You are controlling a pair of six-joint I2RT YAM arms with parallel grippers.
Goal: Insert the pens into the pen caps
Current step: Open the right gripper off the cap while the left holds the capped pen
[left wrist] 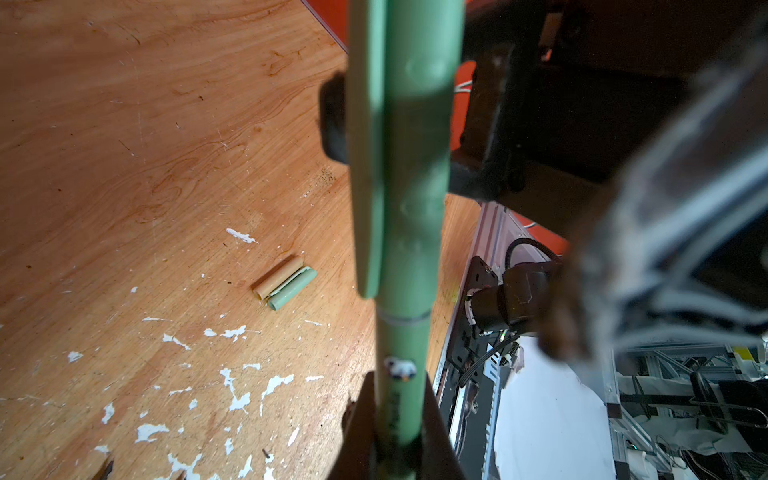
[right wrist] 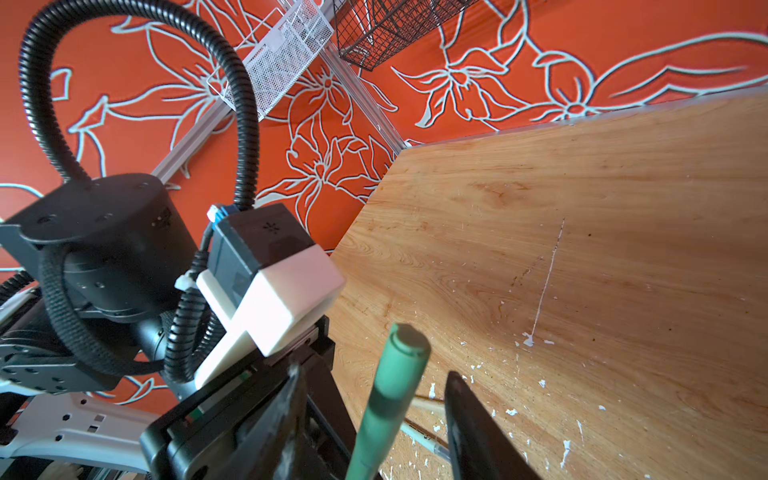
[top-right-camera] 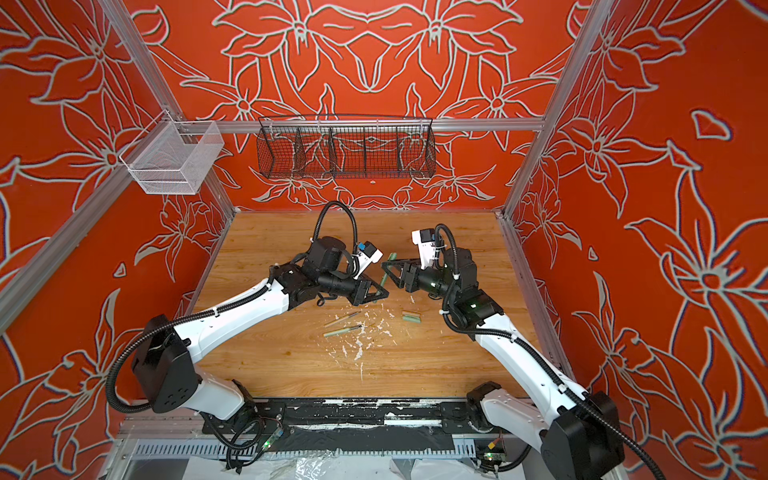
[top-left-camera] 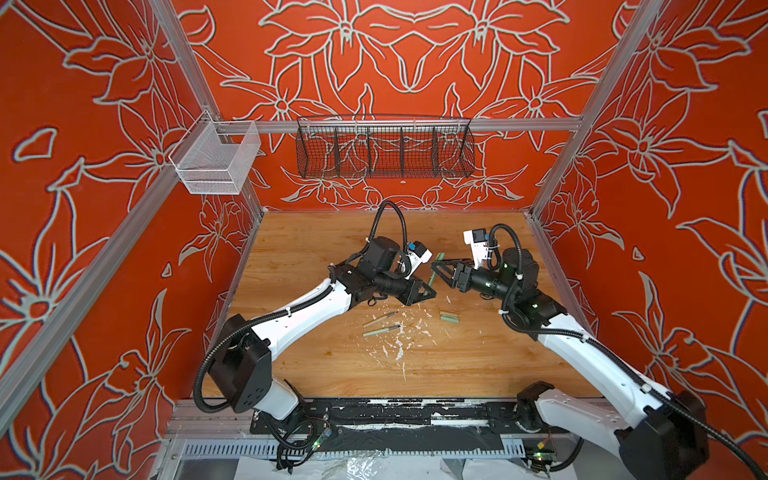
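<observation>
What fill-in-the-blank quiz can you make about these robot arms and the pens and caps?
1. The left gripper is shut on the slim dark green plastic pen, which wears its ___.
2. The right gripper stands ___ around that pen.
3. ___ uncapped pens, a slim beige pen and a slim pale mint pen, lie on the wooden table.
4. The short stubby cap beside the short beige cap is pale ___.
Missing words: cap; open; two; green.

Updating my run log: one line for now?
left gripper shut on green pen; right gripper open; cap fitted; two pens, two caps loose
</observation>
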